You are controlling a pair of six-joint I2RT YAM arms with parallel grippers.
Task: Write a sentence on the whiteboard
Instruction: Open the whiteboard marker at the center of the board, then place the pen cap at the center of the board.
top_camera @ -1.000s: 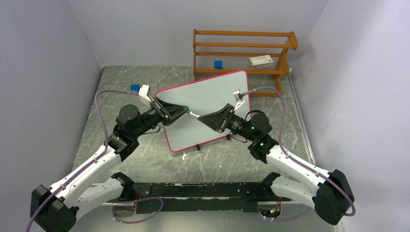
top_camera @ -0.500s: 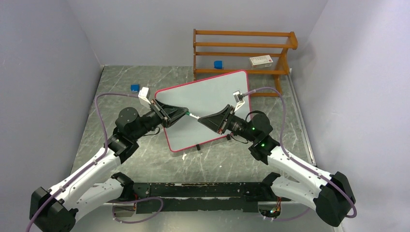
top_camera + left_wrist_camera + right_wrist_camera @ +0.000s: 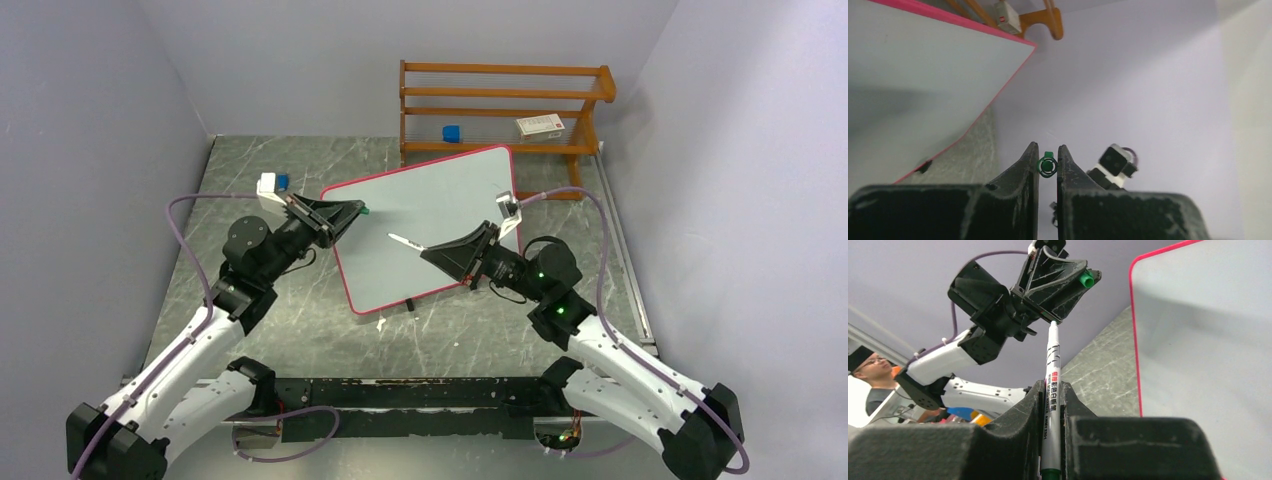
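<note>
Whiteboard (image 3: 430,215), large, flat, white and rectangular with a thin pink-red frame, lies skewed mid-table on the grey marbled tabletop (image 3: 300,330), just near of the orange wooden rack (image 3: 500,95). It looks stiff, light and slick, so it may skate under pen pressure; steady it by the frame edge, not the face. Left gripper (image 3: 356,210) is pinched tight on a small green cap (image 3: 365,211); right gripper (image 3: 426,250) is clamped round a slim white marker (image 3: 404,241), tip bare, over the board
</note>
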